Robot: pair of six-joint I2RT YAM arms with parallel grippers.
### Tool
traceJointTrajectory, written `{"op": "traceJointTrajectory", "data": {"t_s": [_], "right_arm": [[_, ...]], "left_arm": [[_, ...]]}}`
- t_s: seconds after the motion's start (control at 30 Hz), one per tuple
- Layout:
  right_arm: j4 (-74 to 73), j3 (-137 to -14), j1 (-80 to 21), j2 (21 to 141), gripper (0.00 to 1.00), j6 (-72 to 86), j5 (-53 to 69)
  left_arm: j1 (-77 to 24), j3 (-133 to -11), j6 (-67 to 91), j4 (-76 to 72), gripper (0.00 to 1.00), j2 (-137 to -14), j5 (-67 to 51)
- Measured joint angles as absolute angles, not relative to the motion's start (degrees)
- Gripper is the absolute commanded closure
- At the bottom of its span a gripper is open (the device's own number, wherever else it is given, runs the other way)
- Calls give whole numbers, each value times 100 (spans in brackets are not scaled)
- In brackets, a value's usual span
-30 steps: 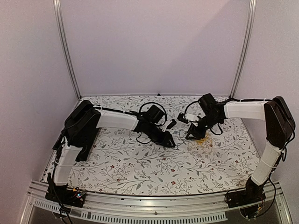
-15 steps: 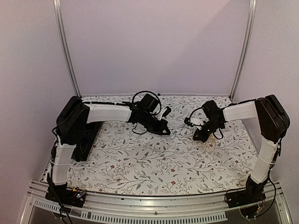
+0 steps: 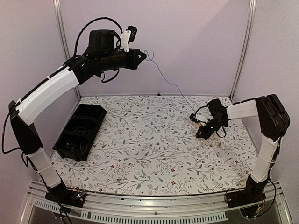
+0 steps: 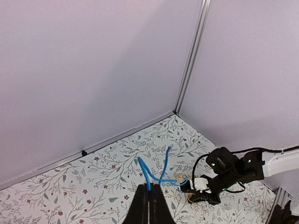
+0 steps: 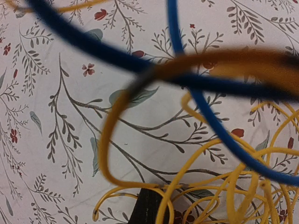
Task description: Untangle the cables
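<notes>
One blue cable [image 3: 167, 81] slants from our left gripper [image 3: 143, 56], pinched shut on it at upper left, down to the yellow tangle [image 5: 103, 140] at our closed right gripper [image 3: 202, 134], mid-right.

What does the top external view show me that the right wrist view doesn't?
Only top external: the left pincer up high, shut on the blue wire, which slants down to the right pincer; also the black tray. Only right wrist: close-up loops of the yellow wires. Both: the blue wire and the floral table cover.
</notes>
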State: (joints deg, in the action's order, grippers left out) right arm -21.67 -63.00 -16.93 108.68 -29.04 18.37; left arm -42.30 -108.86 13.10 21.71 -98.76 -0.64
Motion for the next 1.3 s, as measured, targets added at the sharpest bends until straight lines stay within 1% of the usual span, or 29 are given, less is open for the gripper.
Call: {"op": "traceJointTrajectory", "data": {"t_s": [0.2, 0.3, 0.4, 0.47, 0.57, 0.67, 0.73, 0.77, 0.87, 0.97, 1.13, 1.3], "right_arm": [[-2165, -6322, -1651, 10884, 100, -2823, 1876], [-2206, -6348, -1647, 10888, 94, -2816, 1883], [-2340, -6394, -1632, 10881, 84, -2827, 2016], [-2600, -6420, -1594, 10812, 79, -2934, 2281], [-3151, -6508, -1549, 10468, 74, -3138, 2823], [-3494, -6855, -1551, 10068, 68, -3308, 3306], [-3555, -7168, -1594, 9870, 62, -3347, 3529], [-3551, -7321, -1634, 9815, 58, -3347, 3607], [-3430, -7686, -1809, 9797, 52, -3312, 3715], [-3275, -7918, -2053, 9902, 51, -3212, 3730], [-2941, -8294, -2329, 10414, 48, -2873, 3732], [-2639, -8141, -2344, 10755, 47, -2759, 3975]], "left_arm": [[-4230, -11434, 934, 2303, 100, -9909, 456], [-4235, -11603, 849, 2349, 100, -9946, 513], [-4237, -11631, 840, 2335, 100, -9974, 464], [-4241, -11631, 854, 2322, 100, -10029, 381], [-4268, -11616, 884, 2294, 100, -10169, 213], [-4307, -11504, 958, 2239, 100, -10252, 21], [-4342, -11415, 1015, 2176, 100, -10313, -106], [-4355, -11389, 1037, 2161, 100, -10333, -139], [-4407, -11312, 1120, 2117, 100, -10403, -268], [-4438, -11295, 1164, 2082, 100, -10427, -349], [-4462, -11295, 1219, 1977, 100, -10425, -410], [-4464, -11295, 1267, 1905, 100, -10422, -410]]}}
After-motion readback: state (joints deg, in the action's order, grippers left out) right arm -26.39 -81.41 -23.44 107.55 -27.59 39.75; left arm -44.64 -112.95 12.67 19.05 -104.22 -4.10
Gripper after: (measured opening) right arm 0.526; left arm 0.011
